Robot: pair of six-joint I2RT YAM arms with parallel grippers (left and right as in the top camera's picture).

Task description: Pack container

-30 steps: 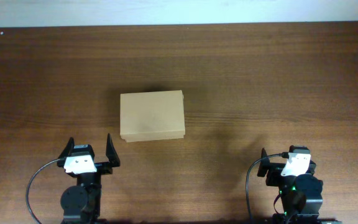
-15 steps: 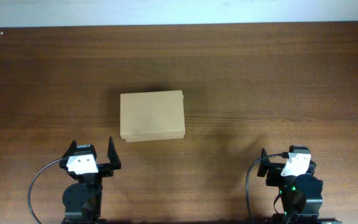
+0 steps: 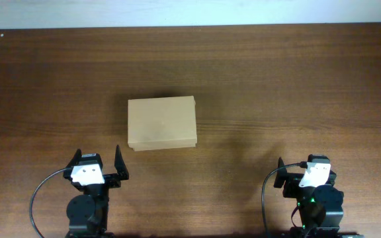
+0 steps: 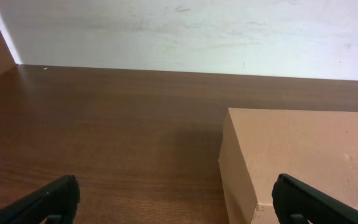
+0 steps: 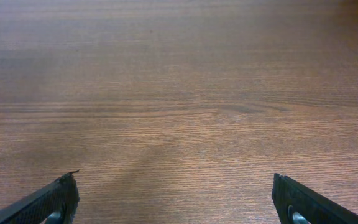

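Observation:
The container is a plain tan cardboard box lying flat on the wooden table, left of centre, with its lid down. My left gripper stands open just in front of the box's near left corner, apart from it and holding nothing. In the left wrist view the container fills the right half, ahead of the open left gripper. At the front right my right gripper is open, well away from the box. Only bare wood lies ahead of the right gripper in its wrist view.
A white wall runs along the table's far edge. Black cables loop beside both arm bases at the front edge.
The left gripper has come down slightly. The box and the right arm have not moved.

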